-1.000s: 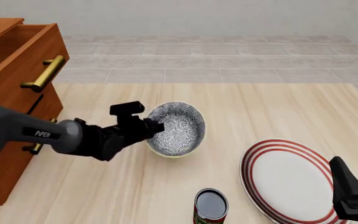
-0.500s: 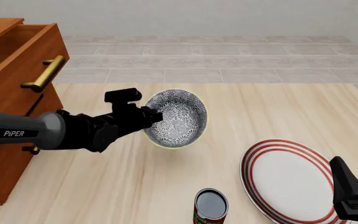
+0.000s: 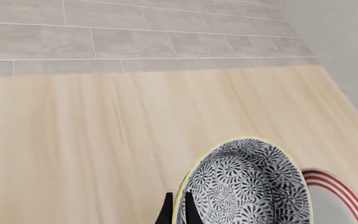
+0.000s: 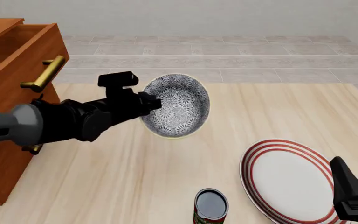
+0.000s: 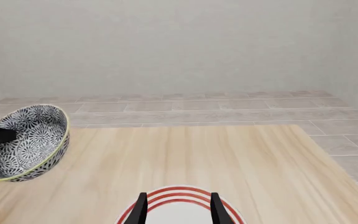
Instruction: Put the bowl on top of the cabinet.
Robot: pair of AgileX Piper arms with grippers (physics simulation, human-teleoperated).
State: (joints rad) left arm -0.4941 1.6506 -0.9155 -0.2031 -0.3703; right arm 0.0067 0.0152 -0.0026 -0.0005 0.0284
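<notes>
Cabinet (image 4: 8,93): at the far left edge of the front view, to the outer side of the left hand. Top surface only partly in frame; brass handle (image 4: 44,73) sticks out toward the arm.

Left hand (image 4: 151,103): pinched shut on the bowl's near rim, one finger inside, one outside. Over the last second it has climbed and drawn a little toward the cabinet.

Bowl (image 4: 175,105): gripped in the left hand, now clear of the bench and tipped so its patterned inside faces the front camera. A second ago it sat lower, tipped about the same. The left wrist view shows the rim held between the fingers (image 3: 190,214).

Meaning: lift is underway; carry to the cabinet top not yet done. Judged need: more height to clear the cabinet's front edge and handle, then travel leftward. Tilt looks harmless with the bowl empty, but a one-sided rim pinch could slip.

Can (image 4: 210,206): below the bowl, on the bench, well apart from the left hand.

Plate (image 4: 291,180): just ahead of the right hand.

Right hand (image 5: 177,210): fingers parted wide, empty, idle over the plate's near edge.
</notes>
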